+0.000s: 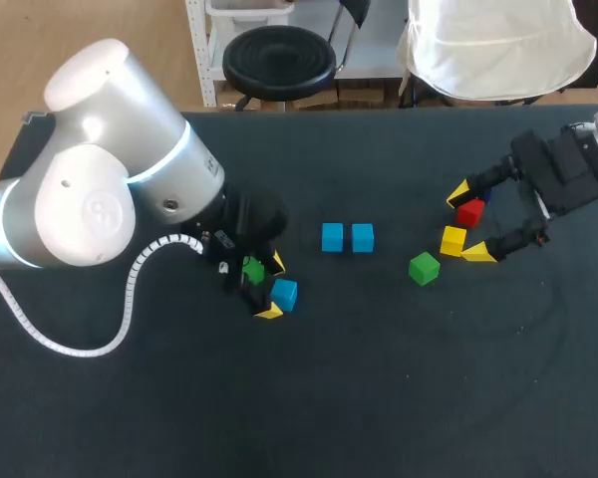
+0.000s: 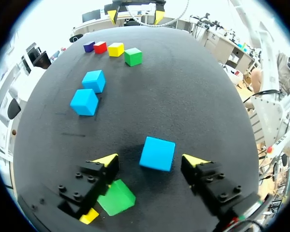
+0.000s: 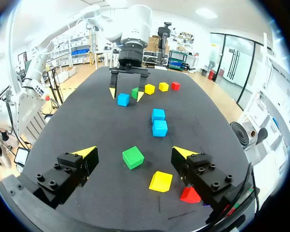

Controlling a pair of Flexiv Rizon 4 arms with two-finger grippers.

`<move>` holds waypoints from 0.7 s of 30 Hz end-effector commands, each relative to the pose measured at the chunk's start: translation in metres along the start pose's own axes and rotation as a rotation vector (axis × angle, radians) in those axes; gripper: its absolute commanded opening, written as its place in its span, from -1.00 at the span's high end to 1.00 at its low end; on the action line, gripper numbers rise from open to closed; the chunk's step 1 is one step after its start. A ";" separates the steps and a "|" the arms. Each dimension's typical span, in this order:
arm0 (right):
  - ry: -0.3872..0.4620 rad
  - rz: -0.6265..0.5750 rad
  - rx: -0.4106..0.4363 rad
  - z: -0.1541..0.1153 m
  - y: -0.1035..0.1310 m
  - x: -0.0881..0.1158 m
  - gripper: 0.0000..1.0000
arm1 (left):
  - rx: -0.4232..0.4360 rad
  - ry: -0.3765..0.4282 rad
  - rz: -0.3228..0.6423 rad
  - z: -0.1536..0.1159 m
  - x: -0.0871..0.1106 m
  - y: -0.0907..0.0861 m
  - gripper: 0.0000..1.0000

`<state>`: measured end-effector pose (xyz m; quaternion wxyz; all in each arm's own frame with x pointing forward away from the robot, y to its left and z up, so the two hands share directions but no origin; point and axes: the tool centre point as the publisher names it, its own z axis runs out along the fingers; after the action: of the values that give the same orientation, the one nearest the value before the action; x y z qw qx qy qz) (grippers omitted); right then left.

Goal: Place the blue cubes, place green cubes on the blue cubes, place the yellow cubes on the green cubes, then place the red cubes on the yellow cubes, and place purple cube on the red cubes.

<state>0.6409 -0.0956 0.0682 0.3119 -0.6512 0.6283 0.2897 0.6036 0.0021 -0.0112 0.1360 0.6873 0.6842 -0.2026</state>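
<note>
On the black table (image 1: 399, 398), the left hand (image 1: 273, 287) is released, its fingers standing on either side of a lone blue cube (image 2: 157, 153) without touching it, and a green cube (image 2: 116, 197) lies just beside one finger. The right hand (image 1: 468, 222) is also released and straddles a yellow cube (image 1: 452, 240) and a red cube (image 1: 469, 211), with the purple cube (image 2: 89, 47) just beside the red one. Two blue cubes (image 1: 333, 237) sit side by side mid-table, and a second green cube (image 1: 424, 268) lies near the yellow cube.
</note>
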 end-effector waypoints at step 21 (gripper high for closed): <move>-0.002 -0.001 0.000 0.000 0.000 0.000 -1.00 | 0.002 -0.006 0.024 -0.002 -0.005 0.000 -0.43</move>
<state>0.6409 -0.0956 0.0682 0.3119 -0.6512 0.6283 0.2897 0.6046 -0.0018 -0.0081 0.1400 0.6949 0.6752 -0.2040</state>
